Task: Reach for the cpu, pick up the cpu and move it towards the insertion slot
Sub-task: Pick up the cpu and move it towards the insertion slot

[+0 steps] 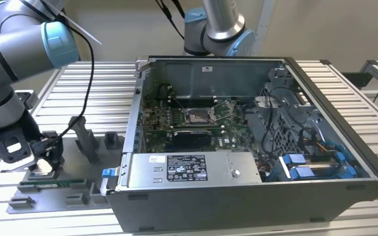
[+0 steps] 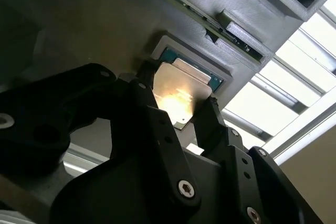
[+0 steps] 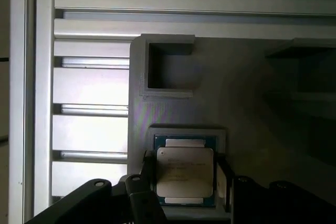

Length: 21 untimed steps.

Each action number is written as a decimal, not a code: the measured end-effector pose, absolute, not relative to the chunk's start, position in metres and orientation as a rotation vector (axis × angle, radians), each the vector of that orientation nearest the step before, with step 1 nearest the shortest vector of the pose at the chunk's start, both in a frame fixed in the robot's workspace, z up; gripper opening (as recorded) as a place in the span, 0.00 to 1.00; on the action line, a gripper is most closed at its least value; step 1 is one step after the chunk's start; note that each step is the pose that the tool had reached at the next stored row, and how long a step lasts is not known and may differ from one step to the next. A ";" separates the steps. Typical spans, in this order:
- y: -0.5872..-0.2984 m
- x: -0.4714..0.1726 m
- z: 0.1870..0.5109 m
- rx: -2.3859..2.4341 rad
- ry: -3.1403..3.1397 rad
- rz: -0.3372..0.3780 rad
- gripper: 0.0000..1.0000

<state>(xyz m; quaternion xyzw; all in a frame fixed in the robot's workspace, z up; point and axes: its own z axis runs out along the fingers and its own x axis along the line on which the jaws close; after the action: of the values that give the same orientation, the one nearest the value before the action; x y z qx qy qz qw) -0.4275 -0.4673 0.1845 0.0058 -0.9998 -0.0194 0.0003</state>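
One hand (image 1: pixel 43 166) hangs low over the grey holder (image 3: pixel 247 87) on the worktop (image 1: pixel 97 83), straddling the chip (image 3: pixel 185 170) — which lies flat in its recess. Whether the hand pinches it, I cannot tell. The socket (image 1: pixel 199 116) sits well apart, inside the open computer case (image 1: pixel 241 206).

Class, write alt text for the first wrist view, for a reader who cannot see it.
A silver-topped cpu lies flat in a square recess of a grey holder, with the black gripper straddling it. An empty square pocket sits further along the holder, and pale metal slats run beside it.
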 end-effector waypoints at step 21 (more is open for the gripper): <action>-0.467 -0.428 0.207 0.019 -3.140 -0.061 0.00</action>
<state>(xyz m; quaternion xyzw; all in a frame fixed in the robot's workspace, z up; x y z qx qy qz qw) -0.4277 -0.4673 0.2065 0.0060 -0.9998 -0.0194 0.0003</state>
